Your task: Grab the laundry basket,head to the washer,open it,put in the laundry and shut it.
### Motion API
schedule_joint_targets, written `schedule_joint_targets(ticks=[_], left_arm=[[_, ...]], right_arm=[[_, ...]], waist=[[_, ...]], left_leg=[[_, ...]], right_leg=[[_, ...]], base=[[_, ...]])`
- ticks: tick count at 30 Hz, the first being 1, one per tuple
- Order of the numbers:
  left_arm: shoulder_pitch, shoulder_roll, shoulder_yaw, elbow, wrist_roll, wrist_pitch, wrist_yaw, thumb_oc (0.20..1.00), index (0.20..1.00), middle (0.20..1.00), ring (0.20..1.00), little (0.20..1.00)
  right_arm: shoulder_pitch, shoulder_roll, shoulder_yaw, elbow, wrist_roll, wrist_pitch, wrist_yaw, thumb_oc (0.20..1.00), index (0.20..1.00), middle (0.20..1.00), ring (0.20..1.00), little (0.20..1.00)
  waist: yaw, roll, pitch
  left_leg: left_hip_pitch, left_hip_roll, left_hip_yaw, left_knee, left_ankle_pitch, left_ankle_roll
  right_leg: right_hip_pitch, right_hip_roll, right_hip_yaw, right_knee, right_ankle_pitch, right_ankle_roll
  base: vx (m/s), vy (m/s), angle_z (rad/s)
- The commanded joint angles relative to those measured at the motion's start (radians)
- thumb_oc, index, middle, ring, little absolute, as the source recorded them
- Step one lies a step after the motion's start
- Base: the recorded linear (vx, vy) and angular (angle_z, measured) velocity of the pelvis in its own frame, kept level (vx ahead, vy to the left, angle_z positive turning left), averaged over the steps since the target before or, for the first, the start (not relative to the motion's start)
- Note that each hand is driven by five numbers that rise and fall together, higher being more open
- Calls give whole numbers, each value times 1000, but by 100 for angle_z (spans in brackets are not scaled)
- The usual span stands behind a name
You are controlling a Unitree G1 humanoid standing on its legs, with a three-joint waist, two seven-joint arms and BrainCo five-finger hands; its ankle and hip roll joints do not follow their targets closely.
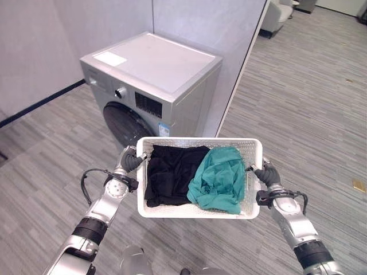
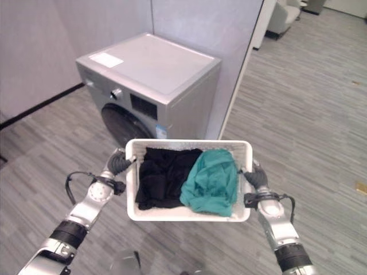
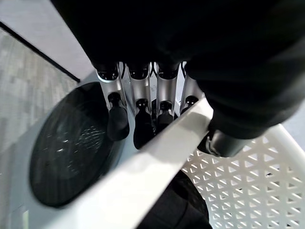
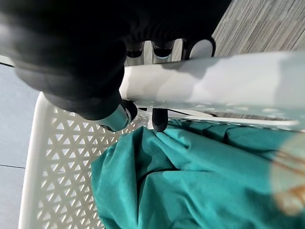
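Note:
I hold a white perforated laundry basket (image 1: pixel 252 150) in the air in front of me. A black garment (image 1: pixel 172 172) lies in its left half and a teal garment (image 1: pixel 221 177) in its right half. My left hand (image 1: pixel 131 160) is curled round the basket's left rim (image 3: pixel 157 148), and my right hand (image 1: pixel 265 172) is curled round the right rim (image 4: pixel 200 81). The silver washer (image 1: pixel 152 69) stands just beyond the basket, against the wall. Its dark round door (image 1: pixel 123 123) is closed.
A grey partition wall (image 1: pixel 212 23) rises behind the washer and ends at a white edge to its right. Striped grey carpet (image 1: pixel 309 97) stretches away on the right. A pale armchair (image 1: pixel 278 14) stands far back.

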Motion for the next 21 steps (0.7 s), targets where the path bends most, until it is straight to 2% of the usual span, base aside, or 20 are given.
schedule_joint_targets(ticks=[1, 2, 3, 4, 5, 6, 7, 8, 9, 12, 13, 14, 15, 16, 17, 19, 21], left_arm=[[-56, 8, 66, -80, -32, -68, 69, 200, 200, 200, 200, 200], [-49, 17, 71, -81, -35, -72, 74, 200, 200, 200, 200, 200], [-46, 21, 74, -81, -33, -75, 77, 200, 200, 200, 200, 200], [-42, 22, 75, -85, -25, -78, 75, 200, 200, 200, 200, 200], [-41, 22, 75, -85, -25, -78, 75, 200, 200, 200, 200, 200], [-35, 19, 77, -86, -21, -81, 72, 200, 200, 200, 200, 200], [-36, 9, 72, -79, -13, -83, 68, 200, 200, 200, 200, 200], [-42, 10, 66, -77, -9, -84, 75, 200, 200, 200, 200, 200], [-42, 10, 65, -76, -9, -85, 75, 200, 200, 200, 200, 200], [-69, 27, 56, -57, 11, -85, 102, 200, 200, 200, 200, 200], [-100, 57, 55, -41, 15, -79, 127, 200, 200, 200, 200, 200], [-104, 58, 55, -39, 14, -80, 128, 200, 200, 200, 200, 200], [-116, 81, 66, -37, 16, -73, 136, 200, 200, 200, 200, 200], [-116, 81, 66, -37, 16, -73, 136, 200, 200, 200, 200, 200], [-118, 88, 73, -41, 18, -72, 137, 200, 200, 200, 200, 200], [-107, 89, 89, -56, 22, -69, 133, 200, 200, 200, 200, 200], [-101, 91, 102, -62, 18, -65, 133, 200, 200, 200, 200, 200]], right_arm=[[-38, -61, -20, -67, -11, -102, 17, 200, 200, 200, 200, 200], [-54, -54, -8, -58, -5, -100, 21, 200, 200, 200, 200, 200], [-59, -50, -4, -56, -2, -102, 24, 200, 200, 200, 200, 200], [-62, -46, -1, -60, 2, -101, 29, 200, 200, 200, 200, 200], [-61, -46, -1, -61, 3, -101, 29, 200, 200, 200, 200, 200], [-64, -43, 6, -58, 3, -99, 37, 200, 200, 200, 200, 200], [-48, -34, 2, -71, -10, -88, 47, 200, 200, 200, 200, 200], [-49, -32, 4, -79, -16, -85, 50, 200, 200, 200, 200, 200], [-49, -31, 4, -79, -16, -85, 50, 200, 200, 200, 200, 200], [-65, -9, 25, -87, -47, -72, 62, 200, 200, 200, 200, 200], [-96, 5, 52, -89, -55, -71, 64, 200, 200, 200, 200, 200], [-100, 5, 52, -88, -55, -71, 64, 200, 200, 200, 200, 200], [-114, 13, 63, -85, -64, -69, 67, 200, 200, 200, 200, 200], [-114, 13, 63, -85, -64, -69, 67, 200, 200, 200, 200, 200], [-120, 16, 67, -83, -67, -69, 67, 200, 200, 200, 200, 200], [-115, 16, 68, -87, -65, -68, 70, 200, 200, 200, 200, 200], [-105, 15, 64, -93, -54, -71, 75, 200, 200, 200, 200, 200]], waist=[[28, 44, -37], [42, 56, -41], [51, 63, -44], [56, 69, -51], [56, 68, -50], [54, 78, -58], [36, 98, -78], [36, 98, -79], [39, 96, -79], [40, 98, -80], [64, 105, -64], [68, 102, -63], [79, 121, -52], [79, 121, -52], [68, 121, -47], [59, 116, -43], [65, 111, -51]], left_leg=[[199, 52, -108, -188, 66, -43], [217, 66, -181, -297, 106, -69], [215, 60, -223, -326, 129, -81], [220, 42, -259, -330, 115, -93], [220, 41, -259, -327, 113, -93], [231, 31, -269, -328, 88, -97], [257, 23, -222, -325, 47, -105], [265, 4, -206, -299, 21, -98], [265, 1, -202, -294, 18, -97], [305, -54, -103, -262, -53, -58], [331, -56, -9, -240, -92, -45], [326, -59, -4, -238, -85, -43], [338, -66, 52, -221, -114, -25], [338, -66, 52, -221, -114, -25], [332, -77, 63, -208, -119, -14], [325, -100, 79, -197, -120, 6], [320, -116, 93, -205, -110, 11]], right_leg=[[-140, -17, 13, 7, 10, 70], [-121, -21, 50, 13, -14, 75], [-117, -22, 72, 15, -17, 79], [-107, -28, 94, 19, -27, 86], [-106, -29, 95, 19, -28, 87], [-106, -37, 107, 32, -36, 92], [-99, -84, 103, 47, -40, 121], [-104, -116, 117, 58, -27, 137], [-105, -119, 121, 59, -28, 139], [-149, -218, 146, 94, 30, 196], [-213, -282, 70, 147, 71, 214], [-223, -284, 78, 150, 78, 215], [-252, -328, -76, 214, 75, 197], [-252, -328, -76, 214, 75, 197], [-259, -324, -109, 259, 61, 191], [-242, -269, -107, 289, 13, 176], [-214, -234, -138, 257, -29, 156]], base=[[450, 399, -121], [394, 404, -111], [370, 399, -114], [172, 228, -93], [173, 236, -98], [230, 433, -135], [271, 556, -104], [203, 447, -66], [85, 275, -4], [33, 378, -45], [-81, 329, -121], [-140, 392, -146], [-92, 197, -121], [-105, 257, -100], [-69, 111, -78], [-99, 125, -12], [-112, 11, 24]])
